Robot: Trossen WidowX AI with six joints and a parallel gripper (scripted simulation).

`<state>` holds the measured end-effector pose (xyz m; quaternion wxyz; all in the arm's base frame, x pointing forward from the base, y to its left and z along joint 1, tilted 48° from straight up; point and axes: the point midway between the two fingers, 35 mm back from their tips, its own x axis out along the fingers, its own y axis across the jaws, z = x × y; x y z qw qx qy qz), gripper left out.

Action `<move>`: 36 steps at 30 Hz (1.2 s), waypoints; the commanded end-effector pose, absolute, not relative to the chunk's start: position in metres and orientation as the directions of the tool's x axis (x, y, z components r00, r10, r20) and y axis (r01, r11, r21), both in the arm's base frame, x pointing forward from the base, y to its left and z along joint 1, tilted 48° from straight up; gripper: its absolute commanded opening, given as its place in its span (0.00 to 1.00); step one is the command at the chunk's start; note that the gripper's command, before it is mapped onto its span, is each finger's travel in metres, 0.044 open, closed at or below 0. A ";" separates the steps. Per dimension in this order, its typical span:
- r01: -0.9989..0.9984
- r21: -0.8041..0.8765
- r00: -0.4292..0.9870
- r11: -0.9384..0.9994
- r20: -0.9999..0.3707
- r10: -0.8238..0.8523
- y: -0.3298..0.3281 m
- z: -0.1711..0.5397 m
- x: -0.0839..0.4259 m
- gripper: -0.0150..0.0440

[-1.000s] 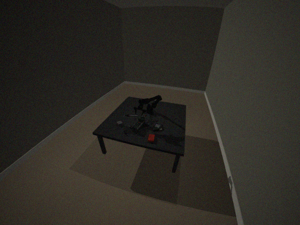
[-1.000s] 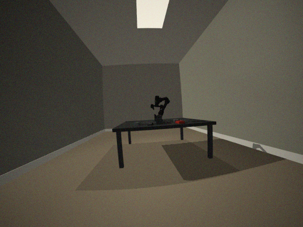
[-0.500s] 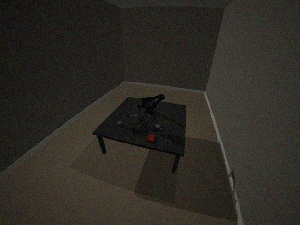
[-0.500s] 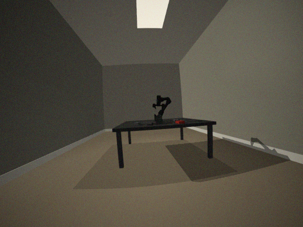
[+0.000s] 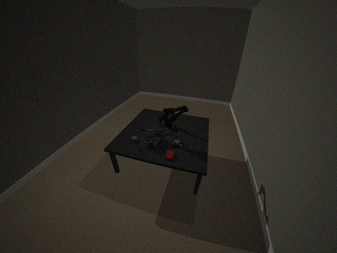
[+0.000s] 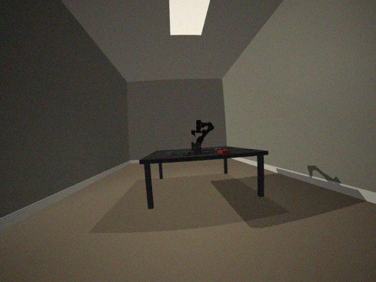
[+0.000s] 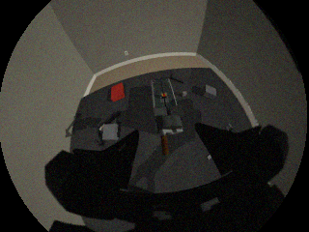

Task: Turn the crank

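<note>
Hovering above a dark, matte, flat-topped table (image 5: 187, 160) (image 6: 242, 152) (image 7: 183, 169), the black angular pincer (image 6: 198, 133) (image 7: 168, 130), wide and empty.

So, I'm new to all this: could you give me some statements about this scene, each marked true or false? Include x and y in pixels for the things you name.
1. The gripper (image 5: 161, 119) (image 6: 193, 133) (image 7: 168, 130) is open. True.
2. The gripper is clamped on the orange handle (image 7: 165, 145). False: nothing is between its fingers.
3. The red block (image 5: 170, 155) (image 6: 222, 151) (image 7: 117, 92) lies on the table (image 5: 122, 147) (image 6: 203, 158) (image 7: 188, 169). True.
4. The table is white. False: it is black.
5. The ceiling light (image 6: 188, 18) is lit. True.
6. The robot arm (image 5: 178, 110) (image 6: 206, 131) stands on the floor. False: it stands on the table.
</note>
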<state>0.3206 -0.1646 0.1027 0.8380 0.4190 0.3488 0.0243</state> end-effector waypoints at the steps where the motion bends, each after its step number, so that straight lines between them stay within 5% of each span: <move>1: 0.255 0.724 0.757 0.641 -0.562 0.334 -0.158 0.099 0.318 1.00; 36: 0.255 0.725 0.756 0.640 -0.562 0.335 -0.102 0.045 0.328 1.00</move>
